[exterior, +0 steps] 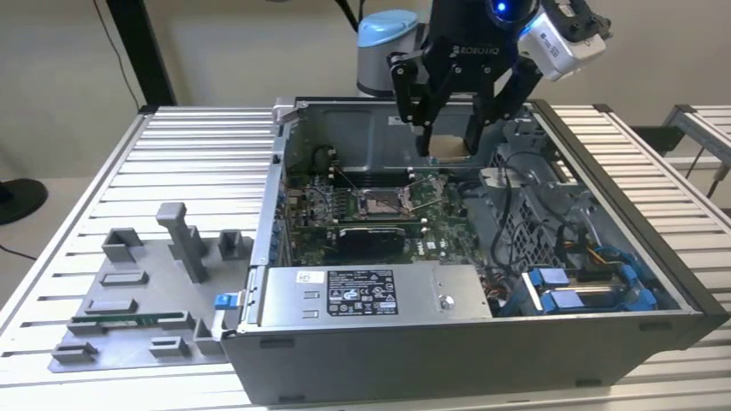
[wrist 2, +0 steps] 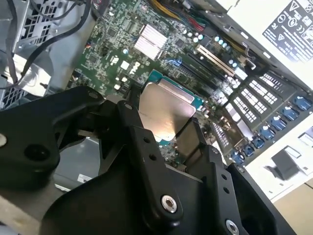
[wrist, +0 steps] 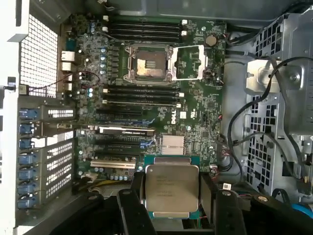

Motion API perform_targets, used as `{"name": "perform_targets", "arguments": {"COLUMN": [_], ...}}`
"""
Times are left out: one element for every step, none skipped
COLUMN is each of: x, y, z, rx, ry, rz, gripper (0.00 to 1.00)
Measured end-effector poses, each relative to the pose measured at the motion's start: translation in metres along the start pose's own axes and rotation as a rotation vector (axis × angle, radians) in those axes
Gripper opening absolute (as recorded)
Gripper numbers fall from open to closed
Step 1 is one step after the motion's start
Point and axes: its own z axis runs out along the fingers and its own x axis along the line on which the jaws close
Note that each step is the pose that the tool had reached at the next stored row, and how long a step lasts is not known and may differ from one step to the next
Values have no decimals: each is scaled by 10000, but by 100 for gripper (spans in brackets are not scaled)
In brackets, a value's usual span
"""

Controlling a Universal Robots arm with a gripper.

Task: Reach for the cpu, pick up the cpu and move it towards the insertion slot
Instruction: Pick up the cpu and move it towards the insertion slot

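**Chip held up over the computer**

The hand (wrist: 171, 205) is clamped on the cpu (wrist: 172, 188), above the open case (well past picking up). The socket (wrist: 147, 65) sits apart; the chip must be lined up over it.

The gripper (exterior: 453, 141) hangs over the open computer case (exterior: 480, 342), holding the cpu (exterior: 449, 147) above the motherboard (exterior: 377, 214), near the open socket (exterior: 377, 202).

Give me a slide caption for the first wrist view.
Gripper holding the cpu above the motherboard, open socket beyond.
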Motion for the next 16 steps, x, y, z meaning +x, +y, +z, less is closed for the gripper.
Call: {"name": "perform_targets", "arguments": {"x": [-18,-32,-42,-47,-47,-49,-51,-53,-54,-56,-56,-57,-55,-53,-53,-52], "y": [0,0,-1,-1,-1,-1,-1,-1,-1,-1,0,4,10,22,38,52], "z": [0,1,1,1,1,1,1,1,1,1,2,2,3,4,6,8], "rx": [0,-1,0,0,1,0,0,0,1,0,-1,-1,0,1,1,0], "ry": [0,0,0,-1,0,0,0,0,0,0,0,-1,-1,-1,-1,0], "rz": [1,1,1,0,2,2,1,1,1,1,1,0,1,2,2,1], "gripper": [0,0,0,0,0,0,0,0,0,0,0,0,0,0,0,0]}}
